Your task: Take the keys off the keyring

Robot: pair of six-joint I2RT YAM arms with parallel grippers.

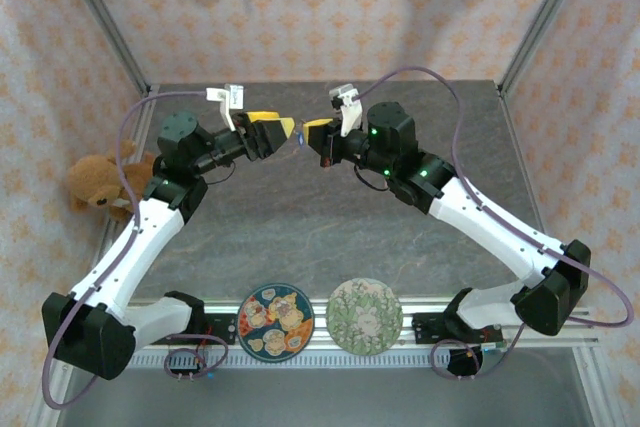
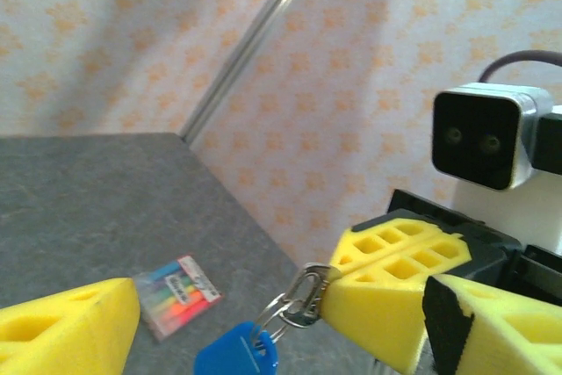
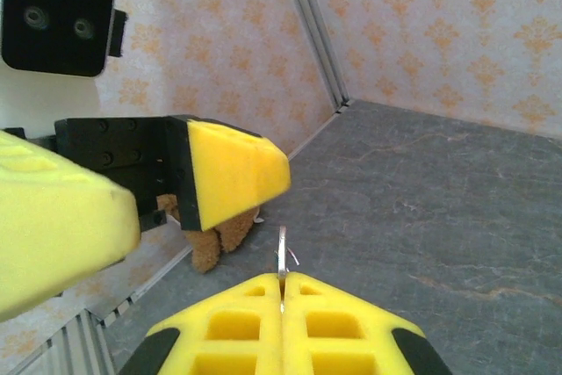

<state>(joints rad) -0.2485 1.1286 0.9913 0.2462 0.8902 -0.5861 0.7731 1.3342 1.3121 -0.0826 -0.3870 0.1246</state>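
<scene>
The keyring's silver clasp juts from between the yellow foam fingers of my right gripper, which is shut on it above the table. Thin split rings hang from the clasp and carry a blue key head, cut off by the frame's lower edge. In the right wrist view the clasp stands edge-on out of the pinched pads. My left gripper is open, with one finger to the left of the ring and the other beside the right gripper. The two grippers meet tip to tip over the table's far middle.
A pack of coloured highlighters lies on the grey table beneath the grippers. A brown teddy bear sits at the left edge. Two patterned plates lie at the near edge between the arm bases.
</scene>
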